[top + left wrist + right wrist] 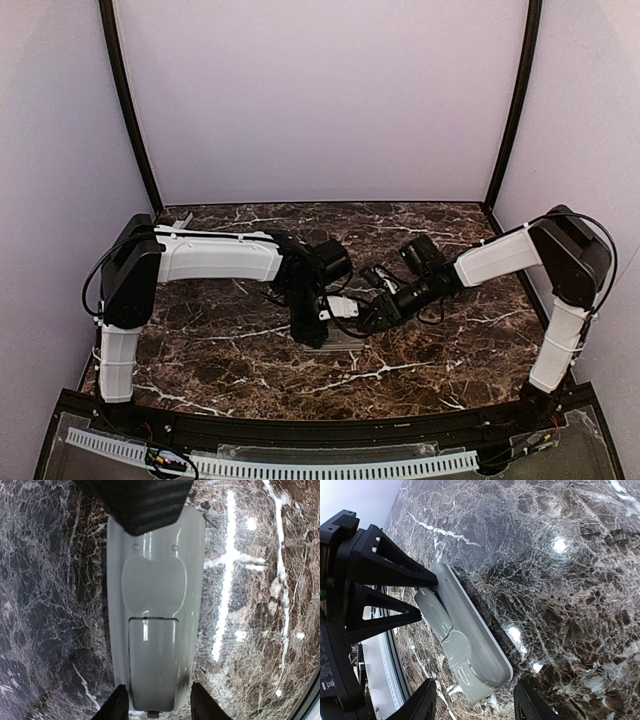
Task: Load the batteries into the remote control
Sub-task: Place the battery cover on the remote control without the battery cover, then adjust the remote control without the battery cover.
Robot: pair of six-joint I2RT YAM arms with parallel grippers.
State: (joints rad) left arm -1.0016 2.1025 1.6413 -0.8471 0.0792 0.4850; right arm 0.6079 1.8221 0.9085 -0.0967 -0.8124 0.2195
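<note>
The remote control [345, 343] lies face down on the marble table, its pale grey back up. Its battery cover [152, 655] sits on the back; in the right wrist view the cover [432, 610] looks slightly raised, with a thin blue sliver [436, 593] at its edge. No loose batteries show. My left gripper [161, 707] pinches the cover end across its width, both fingertips against the sides. My right gripper [475, 705] is open, its fingers straddling the other end [485, 680] without touching.
The dark marble table [220, 340] has a black frame along its front edge [300, 432]. Pale walls stand on three sides. A right finger [140, 505] hangs over the remote's far end in the left wrist view.
</note>
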